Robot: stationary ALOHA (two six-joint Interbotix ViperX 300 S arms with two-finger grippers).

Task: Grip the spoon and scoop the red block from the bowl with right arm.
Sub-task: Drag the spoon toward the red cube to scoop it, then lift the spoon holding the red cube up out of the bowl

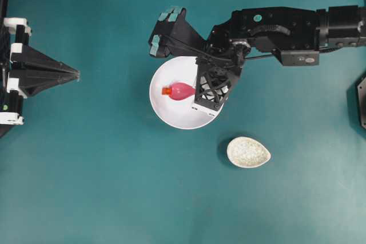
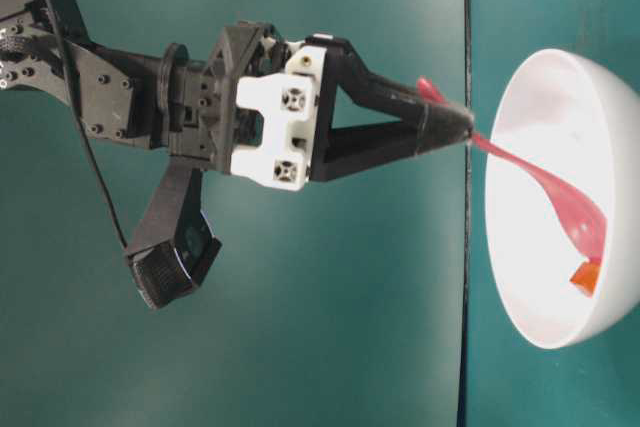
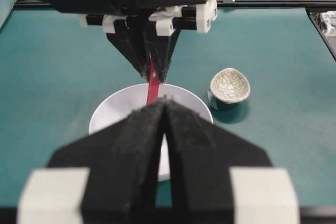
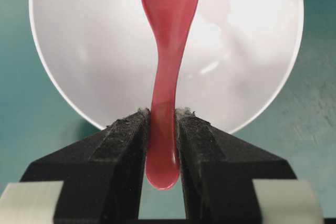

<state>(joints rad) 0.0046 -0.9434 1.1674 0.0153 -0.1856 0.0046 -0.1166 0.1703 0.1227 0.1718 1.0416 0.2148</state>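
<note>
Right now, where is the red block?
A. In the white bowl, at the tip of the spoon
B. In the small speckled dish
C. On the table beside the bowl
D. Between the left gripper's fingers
A: the red block lies inside the bowl, touching the tip of the spoon held by the right gripper.

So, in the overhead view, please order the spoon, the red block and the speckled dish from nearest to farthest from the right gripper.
1. The spoon: its handle is clamped in the right gripper, and its scoop lies inside the bowl.
2. The red block: at the tip of the scoop, on the spoon's far side.
3. The speckled dish: on the table outside the bowl, toward the lower right.
</note>
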